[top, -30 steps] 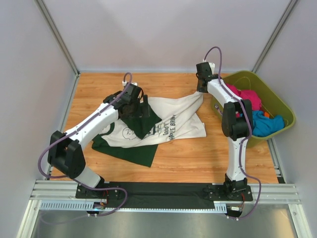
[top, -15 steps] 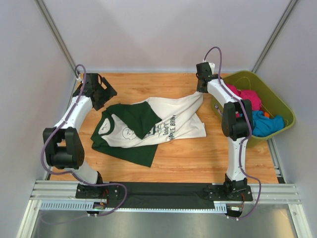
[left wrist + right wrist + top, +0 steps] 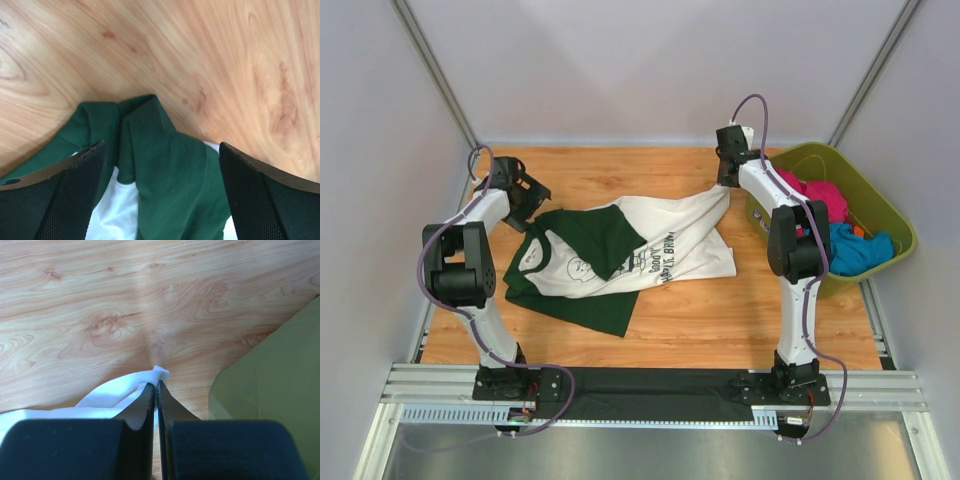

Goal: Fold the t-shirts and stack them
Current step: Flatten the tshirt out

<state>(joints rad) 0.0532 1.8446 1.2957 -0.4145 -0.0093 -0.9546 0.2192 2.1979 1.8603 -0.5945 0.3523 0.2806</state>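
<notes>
Nearest, at the table's front edge: both arm bases on a black rail. Beyond them, bare light wooden table (image 3: 720, 320).

Mid-table: a white cotton t-shirt with dark green sleeves and neckband (image 3: 670, 245), spread mostly flat. Long axis running left to right, tipped slightly toward the far right. Neck end to the left, hem end to the right. One dark green sleeve (image 3: 600, 235) folded over the chest, pointing toward the near side. More dark green cloth (image 3: 585, 305) sticking out from under the near edge. Across the chest, a line of black printed lettering (image 3: 655, 262), sideways in the top view and too small to read with any certainty. Beside it, toward the neck, a small round black graphic (image 3: 582, 268). No brand or label legible anywhere.

Farther out on the left: left hand (image 3: 528, 198) just beyond the shirt's far-left corner, fingers spread wide apart, gripping nothing. In its wrist view, only a bunched dark green sleeve end below, between the two fingers.

Farther out on the right: right hand (image 3: 156, 385) pressed together on the shirt's far-right corner, a pinch of white cloth poking past the tips, fabric drawn taut toward it.

Right edge of the table: an olive-green plastic tub (image 3: 895, 255), just beside the right arm, with a pink garment (image 3: 820, 195) and a turquoise garment (image 3: 860, 250) inside.
</notes>
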